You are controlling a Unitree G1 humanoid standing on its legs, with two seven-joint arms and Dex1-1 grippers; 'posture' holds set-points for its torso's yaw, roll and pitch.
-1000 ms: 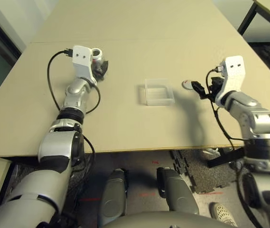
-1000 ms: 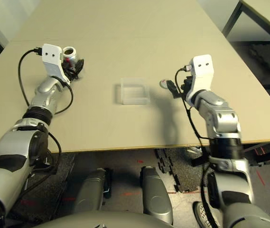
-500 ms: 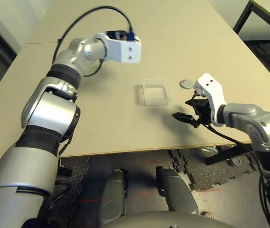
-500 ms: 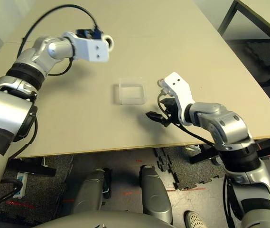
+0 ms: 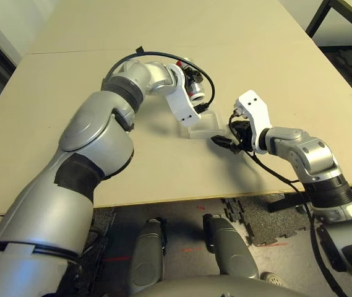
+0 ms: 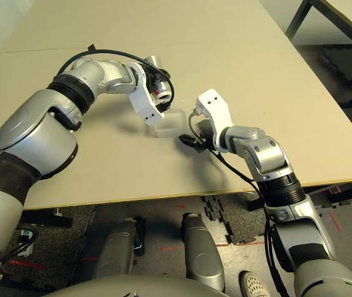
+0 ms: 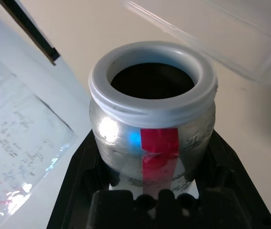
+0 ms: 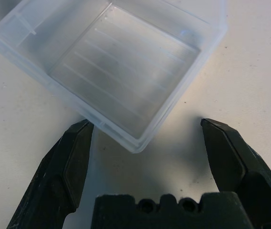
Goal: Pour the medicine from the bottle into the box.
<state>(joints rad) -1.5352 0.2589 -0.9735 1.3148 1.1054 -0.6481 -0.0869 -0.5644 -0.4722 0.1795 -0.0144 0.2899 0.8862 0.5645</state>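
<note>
The left gripper [image 7: 149,191] is pinching the small silver-grey bottle with the red label stripe [image 7: 152,143] low on its body, black fingers pressing in from either side, and the white-rimmed mouth is standing open with no cap on it. In the head views that bottle is hanging just over the far left edge of the shallow clear plastic box with rounded corners [image 8: 116,71], which is sitting on the beige table [image 5: 101,105]. The right gripper [image 8: 145,143] is waiting with its fingers spread wide, one corner of the box lying between the tips but not touching either.

The bottle is looking stiff and smooth, probably slick under the pads, so the low grip clear of the mouth is suiting the pour. The box is looking thin, light and likely to skate or flex, so I'm judging a gentle hold across that near corner wall the safest steadying grip.
</note>
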